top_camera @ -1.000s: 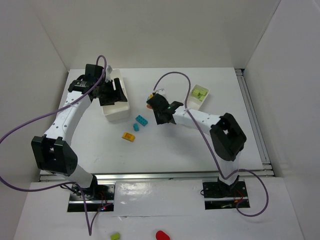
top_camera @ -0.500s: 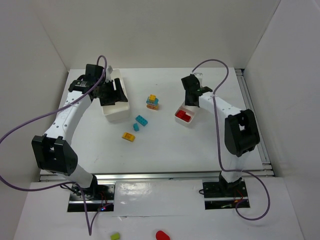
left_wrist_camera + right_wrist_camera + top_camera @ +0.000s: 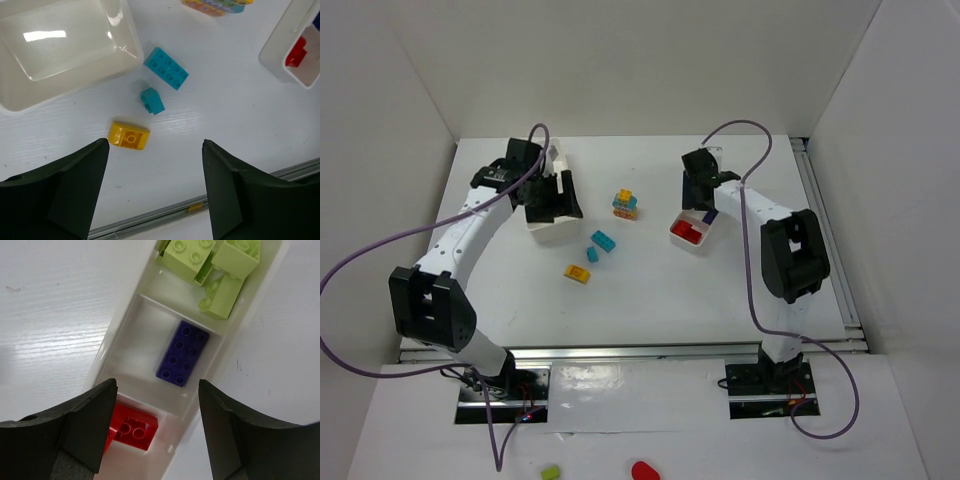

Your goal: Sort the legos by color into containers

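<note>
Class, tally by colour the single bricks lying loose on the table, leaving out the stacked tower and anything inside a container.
Cyan: 2 (long brick, small brick)
Yellow: 1 (yellow brick)
Total: 3

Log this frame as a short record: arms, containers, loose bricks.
Left fingers: open, empty, by the bin
Right fingers: open, empty, over the divided tray
Bin contents: no bricks visible
Compartments: lime bricks; purple brick; red bricks
Loose on table: large cyan brick, small cyan brick, yellow brick, mixed stack
</note>
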